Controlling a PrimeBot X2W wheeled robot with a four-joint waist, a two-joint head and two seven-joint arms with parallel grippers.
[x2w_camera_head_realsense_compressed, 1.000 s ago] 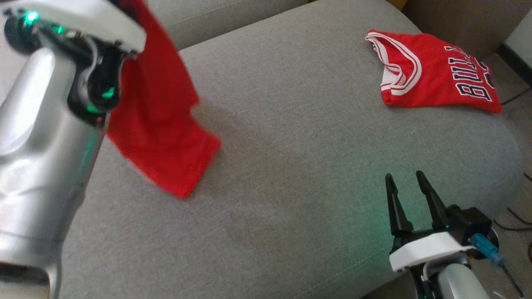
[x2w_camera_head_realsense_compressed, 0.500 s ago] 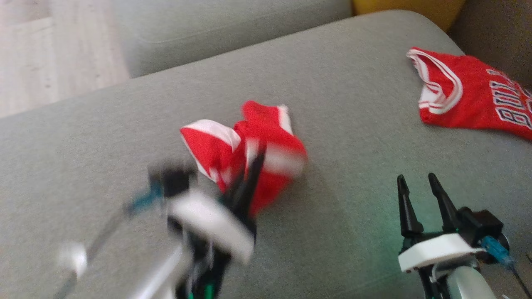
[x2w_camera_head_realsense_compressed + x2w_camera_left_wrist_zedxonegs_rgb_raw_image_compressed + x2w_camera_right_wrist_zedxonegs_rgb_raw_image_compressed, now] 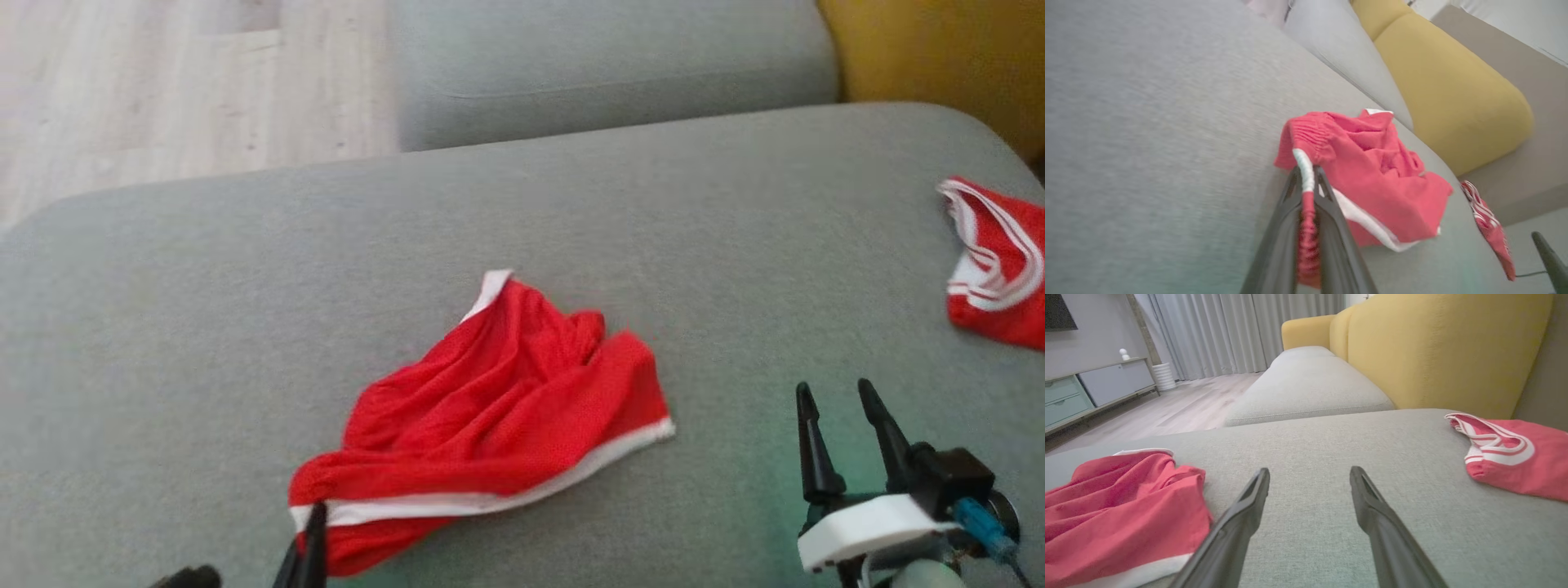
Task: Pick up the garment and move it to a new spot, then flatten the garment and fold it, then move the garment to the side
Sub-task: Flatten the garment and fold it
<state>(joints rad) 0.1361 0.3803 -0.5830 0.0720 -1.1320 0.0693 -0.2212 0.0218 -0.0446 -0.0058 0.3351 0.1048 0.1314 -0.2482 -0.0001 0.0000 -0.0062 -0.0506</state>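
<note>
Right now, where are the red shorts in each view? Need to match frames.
Head view: red shorts lower centre on the grey cushion.
Left wrist view: centre, spreading right, one edge pinched between the left fingers.
Right wrist view: lower left corner.
Shared landmark: red jersey, at the right edge in head view, lower right in left wrist view, right side in right wrist view.

The shorts (image 3: 498,392) are showing bright red, with a white band running along the hem. The jersey (image 3: 1004,302) is showing red with white stripes at its edge. The cushion (image 3: 204,327) is looking plain grey, the backrest (image 3: 1433,347) is showing mustard yellow, and the floor (image 3: 163,82) is showing pale wood grain.
</note>
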